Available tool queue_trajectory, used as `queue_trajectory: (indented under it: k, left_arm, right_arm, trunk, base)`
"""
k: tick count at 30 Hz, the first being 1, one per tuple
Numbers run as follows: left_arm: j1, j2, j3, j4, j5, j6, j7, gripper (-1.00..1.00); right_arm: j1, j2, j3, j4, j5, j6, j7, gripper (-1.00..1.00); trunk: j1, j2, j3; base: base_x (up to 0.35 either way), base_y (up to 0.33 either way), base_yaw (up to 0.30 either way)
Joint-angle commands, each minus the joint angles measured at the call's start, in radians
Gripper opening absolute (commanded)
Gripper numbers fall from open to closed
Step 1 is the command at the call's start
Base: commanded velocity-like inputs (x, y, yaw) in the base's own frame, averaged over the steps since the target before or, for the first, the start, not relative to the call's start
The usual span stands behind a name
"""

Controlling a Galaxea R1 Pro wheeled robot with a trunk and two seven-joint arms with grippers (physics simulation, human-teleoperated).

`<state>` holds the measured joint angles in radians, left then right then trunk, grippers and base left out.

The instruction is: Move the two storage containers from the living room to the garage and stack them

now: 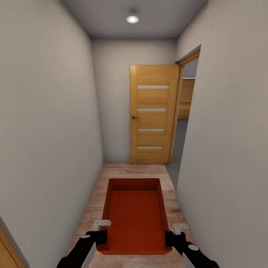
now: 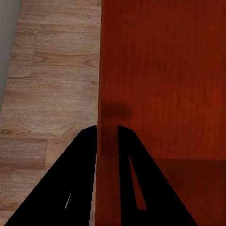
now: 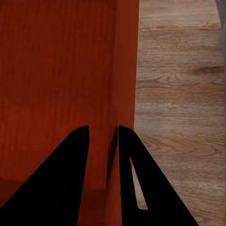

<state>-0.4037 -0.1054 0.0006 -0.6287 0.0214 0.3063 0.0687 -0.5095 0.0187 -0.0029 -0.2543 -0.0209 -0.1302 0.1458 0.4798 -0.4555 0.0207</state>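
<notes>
I hold one orange-red storage container in front of me, low in the head view, above a light wood plank floor. Its open top shows an empty inside. My left gripper is shut on its left wall, and the left wrist view shows one black finger on each side of that thin wall. On the opposite side my right gripper is shut on the right wall, again with a finger inside and a finger outside.
I am in a narrow corridor with white walls close on both sides. A wooden door stands open at the far end, beside a doorway on the right with grey floor beyond. A ceiling lamp is lit.
</notes>
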Motion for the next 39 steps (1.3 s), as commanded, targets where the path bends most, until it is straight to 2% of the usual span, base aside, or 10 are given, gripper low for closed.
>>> queue_trajectory:
  k: [1,39]
  left_arm:
    - [0.000,0.035,0.016,0.000,-0.015,0.007,0.011,-1.00]
    - [0.000,0.035,0.016,0.000,-0.015,0.007,0.011,-1.00]
  right_arm:
    - [0.000,-0.006,0.030,-0.002,-0.008,-0.003,0.009,-1.00]
    - [0.000,-0.006,0.029,-0.002,-0.010,-0.003,0.017,-1.00]
  trunk:
    - [0.001,-0.001,0.000]
    - [0.001,-0.001,0.000]
  base:
    - [0.329,0.000,0.000]
    - [0.329,0.000,0.000]
